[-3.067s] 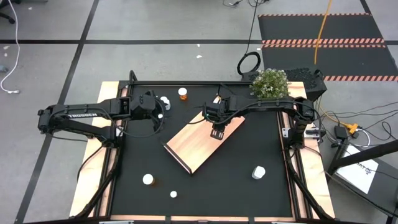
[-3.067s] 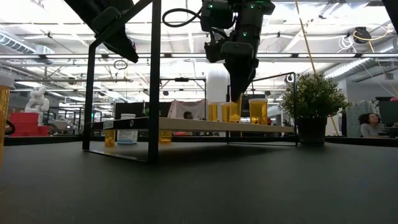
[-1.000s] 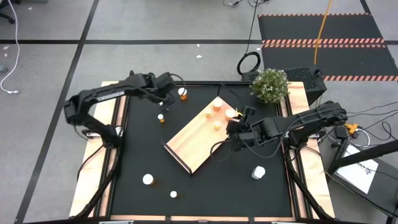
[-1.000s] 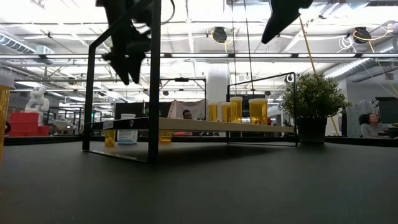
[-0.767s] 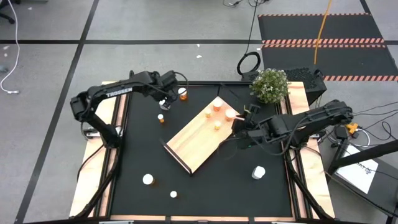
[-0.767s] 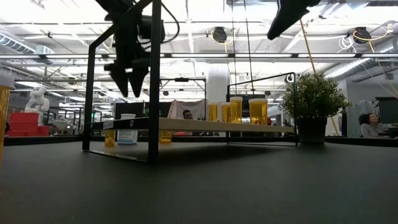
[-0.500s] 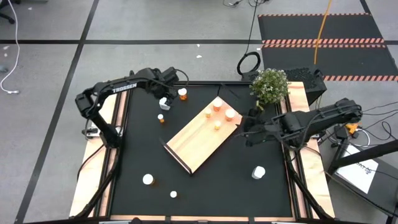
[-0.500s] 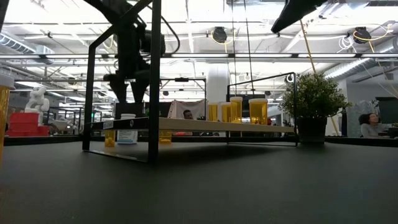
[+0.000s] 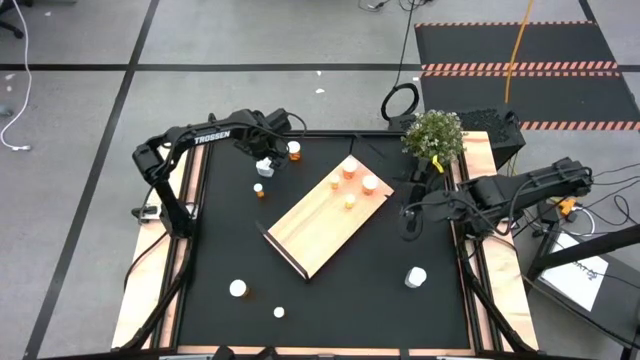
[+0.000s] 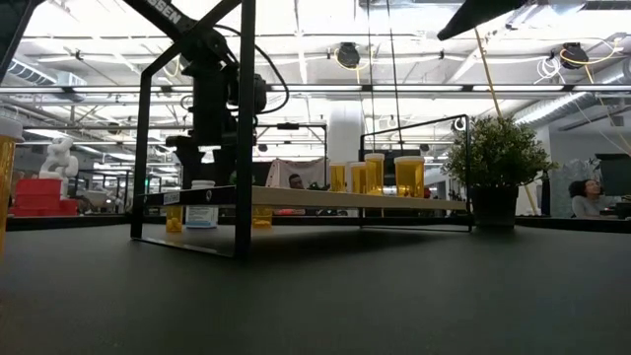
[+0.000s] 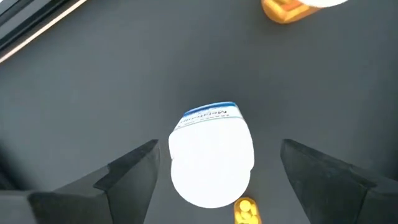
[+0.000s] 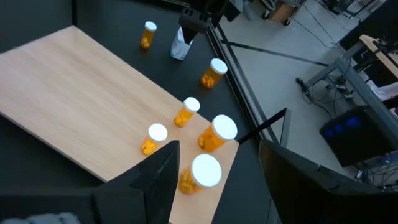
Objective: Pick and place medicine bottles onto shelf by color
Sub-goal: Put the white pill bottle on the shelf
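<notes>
Shelf [image 9: 322, 219]: light-wood board, lying diagonally mid-table on the black mat [image 9: 330, 300]; in the low view it stands raised on a dark frame. Four orange bottles with white caps [image 12: 213, 133] sit grouped at its far corner, near the potted plant [image 9: 434, 134].

Left gripper [image 9: 266, 163]: at the far left of the table, poised directly over a white bottle [image 11: 211, 155]. Fingers spread wide, one on each side of the bottle, not touching it; nothing gripped. The bottle stands upright on the mat.

Right gripper [image 9: 409, 217]: off the shelf's right edge, over the mat; fingers apart, empty.

Around the left gripper: one orange bottle [image 9: 294, 150] just beside it at the table's far edge, a smaller orange one [image 9: 258, 189] between gripper and shelf.

Near side of the mat: three loose white-capped bottles, well apart: [image 9: 416, 276], [image 9: 238, 289], [image 9: 279, 313].
</notes>
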You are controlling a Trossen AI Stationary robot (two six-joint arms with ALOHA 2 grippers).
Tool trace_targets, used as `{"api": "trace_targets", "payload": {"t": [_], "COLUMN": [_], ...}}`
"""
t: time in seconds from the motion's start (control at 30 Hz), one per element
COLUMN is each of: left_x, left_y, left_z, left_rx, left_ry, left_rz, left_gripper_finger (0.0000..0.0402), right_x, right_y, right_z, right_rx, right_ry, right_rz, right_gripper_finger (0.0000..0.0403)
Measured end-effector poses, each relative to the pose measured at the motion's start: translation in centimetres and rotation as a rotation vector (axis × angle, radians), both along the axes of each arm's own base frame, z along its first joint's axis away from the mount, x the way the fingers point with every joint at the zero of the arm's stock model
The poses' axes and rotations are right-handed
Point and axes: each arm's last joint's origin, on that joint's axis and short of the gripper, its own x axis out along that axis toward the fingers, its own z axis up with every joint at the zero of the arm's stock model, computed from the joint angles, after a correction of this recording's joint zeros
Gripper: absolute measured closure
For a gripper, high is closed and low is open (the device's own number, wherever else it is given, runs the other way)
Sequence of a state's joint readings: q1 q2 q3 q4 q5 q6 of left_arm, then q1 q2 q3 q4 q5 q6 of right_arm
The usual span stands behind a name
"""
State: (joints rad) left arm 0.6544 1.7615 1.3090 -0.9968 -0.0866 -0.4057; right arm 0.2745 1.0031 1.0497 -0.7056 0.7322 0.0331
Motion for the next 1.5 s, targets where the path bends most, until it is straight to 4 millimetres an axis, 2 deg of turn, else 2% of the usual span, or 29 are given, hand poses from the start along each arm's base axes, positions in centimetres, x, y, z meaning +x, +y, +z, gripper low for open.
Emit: {"api": "trace_targets", "payload": {"t": [0.37, 0.57, 1.0, 1.1, 1.37, 1.5], "left_x": [-0.6, -0.5, -0.6, -0.5, -0.5, -0.3], "left_y": [0.0, -0.1, -0.2, -0.1, -0.3, -0.6], "left_z": [-0.9, -1.7, -1.7, -1.7, -1.6, -1.6], "left_rx": [-0.007, 0.012, -0.009, -0.002, -0.009, -0.004], "left_ry": [0.019, 0.006, 0.006, -0.001, 0.001, 0.01], "left_rz": [0.079, 0.049, 0.062, 0.055, 0.025, -0.022], "left_gripper_finger": [0.0073, 0.0073, 0.0075, 0.0092, 0.0174, 0.018], "right_x": [0.3, 0.3, 0.4, 0.4, 0.4, 0.4], "right_y": [0.1, 0.1, 0.1, 0.1, 0.1, 0.1], "right_z": [-0.3, -0.3, -0.2, -0.2, -0.2, -0.2], "right_rx": [-0.025, -0.027, -0.032, -0.036, -0.037, -0.036], "right_ry": [-0.011, -0.009, -0.014, -0.012, -0.011, -0.011], "right_rz": [0.025, 0.028, 0.035, 0.037, 0.037, 0.037], "right_gripper_finger": [0.0188, 0.0188, 0.0188, 0.0188, 0.0188, 0.0188]}}
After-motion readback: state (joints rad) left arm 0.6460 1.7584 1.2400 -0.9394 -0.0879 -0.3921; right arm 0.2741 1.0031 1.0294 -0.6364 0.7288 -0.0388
